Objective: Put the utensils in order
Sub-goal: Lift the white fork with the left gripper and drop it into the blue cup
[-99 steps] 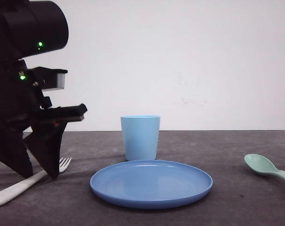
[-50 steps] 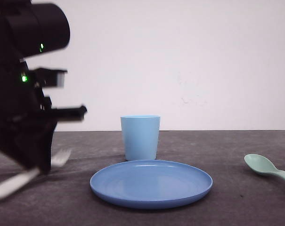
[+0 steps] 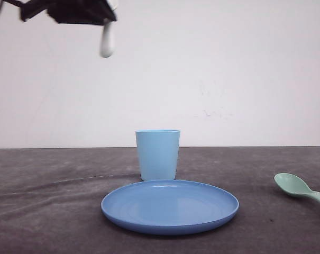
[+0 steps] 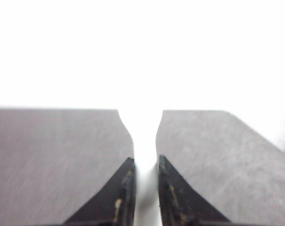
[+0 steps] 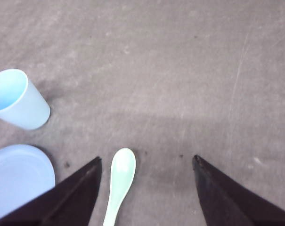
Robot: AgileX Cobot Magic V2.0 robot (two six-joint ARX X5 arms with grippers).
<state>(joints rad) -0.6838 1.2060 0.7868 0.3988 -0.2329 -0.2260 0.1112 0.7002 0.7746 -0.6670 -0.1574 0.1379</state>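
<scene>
Lifted off the table to the frame's upper left, the left gripper (image 3: 104, 21) is clamped on the white fork (image 4: 141, 136), while the right gripper (image 5: 147, 188) hangs spread above the mint-green spoon (image 5: 119, 181).

The left hand (image 3: 104, 18) sits high in the upper left of the front view, well above the surface (image 3: 54, 211), blurred and dark. In the left wrist view its two fingers (image 4: 126, 188) are drawn close together, clamped on the white fork (image 4: 144, 141), whose handle runs up between them. The right hand (image 5: 147, 193) hangs above the surface with its fingers (image 5: 76, 193) spread wide apart, nothing gripped between them and neither finger touching the surface.
</scene>
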